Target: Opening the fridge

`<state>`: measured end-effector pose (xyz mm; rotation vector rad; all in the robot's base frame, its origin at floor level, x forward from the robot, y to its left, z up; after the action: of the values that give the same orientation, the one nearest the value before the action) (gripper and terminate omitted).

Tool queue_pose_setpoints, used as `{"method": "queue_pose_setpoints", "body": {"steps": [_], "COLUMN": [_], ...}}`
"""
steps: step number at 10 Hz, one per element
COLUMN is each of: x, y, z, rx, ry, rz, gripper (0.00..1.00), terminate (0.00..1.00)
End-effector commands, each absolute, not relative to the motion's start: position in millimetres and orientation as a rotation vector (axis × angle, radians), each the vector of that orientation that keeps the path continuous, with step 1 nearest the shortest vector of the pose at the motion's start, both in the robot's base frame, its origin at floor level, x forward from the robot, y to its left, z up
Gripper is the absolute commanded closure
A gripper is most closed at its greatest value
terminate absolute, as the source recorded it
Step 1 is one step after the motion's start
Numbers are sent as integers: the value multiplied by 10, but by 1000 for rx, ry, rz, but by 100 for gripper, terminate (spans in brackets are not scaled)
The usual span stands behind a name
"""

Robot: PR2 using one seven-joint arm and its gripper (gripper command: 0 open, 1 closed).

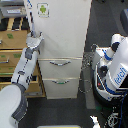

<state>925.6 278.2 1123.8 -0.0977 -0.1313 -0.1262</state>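
The fridge [65, 30] is a tall white unit in the middle of the exterior view. Its large upper door carries a small green-and-white sticker [43, 9] near the top left corner. Below it are two drawers with curved silver handles [59, 63]. My arm [25, 62] rises from the bottom left of the view. The gripper [37, 37] sits at the left edge of the upper door, at about mid height. Its fingers seem to wrap the door's edge, but the low resolution hides whether they are closed. The door looks shut.
A tan wooden drawer cabinet [11, 50] stands to the left of the fridge, behind my arm. A white-and-blue robot body [114, 65] with cables stands at the exterior view's right. Dark floor lies in front of the fridge.
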Motion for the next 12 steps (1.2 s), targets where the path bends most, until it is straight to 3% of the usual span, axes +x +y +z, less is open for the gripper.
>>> {"method": "queue_pose_setpoints", "body": {"steps": [1,12], "x": [9334,9351], "y": [2640,2684], "z": [10724,10622], "rx": [-175,-170], "ry": [-85,-78], "rz": [-172,-169], "gripper": [100,100], "terminate": [0,0]}}
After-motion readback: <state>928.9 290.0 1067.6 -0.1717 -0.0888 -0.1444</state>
